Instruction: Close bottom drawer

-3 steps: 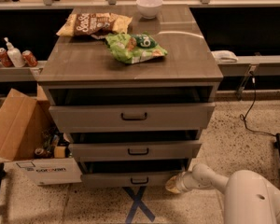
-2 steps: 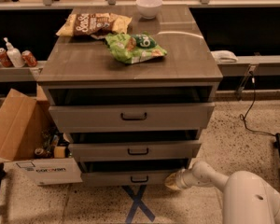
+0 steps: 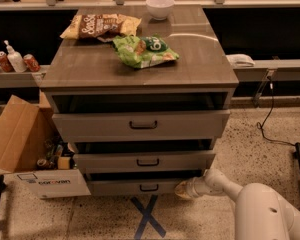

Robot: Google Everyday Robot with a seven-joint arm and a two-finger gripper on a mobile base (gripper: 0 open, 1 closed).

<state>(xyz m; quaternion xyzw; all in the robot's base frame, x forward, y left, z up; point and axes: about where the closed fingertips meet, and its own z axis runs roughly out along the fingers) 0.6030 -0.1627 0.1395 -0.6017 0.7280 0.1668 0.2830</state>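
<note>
The bottom drawer (image 3: 140, 187) is the lowest of three grey-brown drawers in the cabinet, with a slim front and a small dark bar handle (image 3: 149, 187). It stands a little way out, with a dark gap above its front. My gripper (image 3: 181, 189) is low at the drawer front's right end, at the tip of the white arm (image 3: 225, 184) that reaches in from the lower right. It appears to touch the front panel.
The middle drawer (image 3: 145, 160) and top drawer (image 3: 140, 125) also stand partly out. Chip bags (image 3: 145, 50) and a white bowl (image 3: 160, 6) lie on the cabinet top. An open cardboard box (image 3: 25, 149) stands left. Blue tape X (image 3: 147, 216) marks the floor.
My gripper has moved slightly left along the bottom drawer's front. The drawer looks pushed in a little.
</note>
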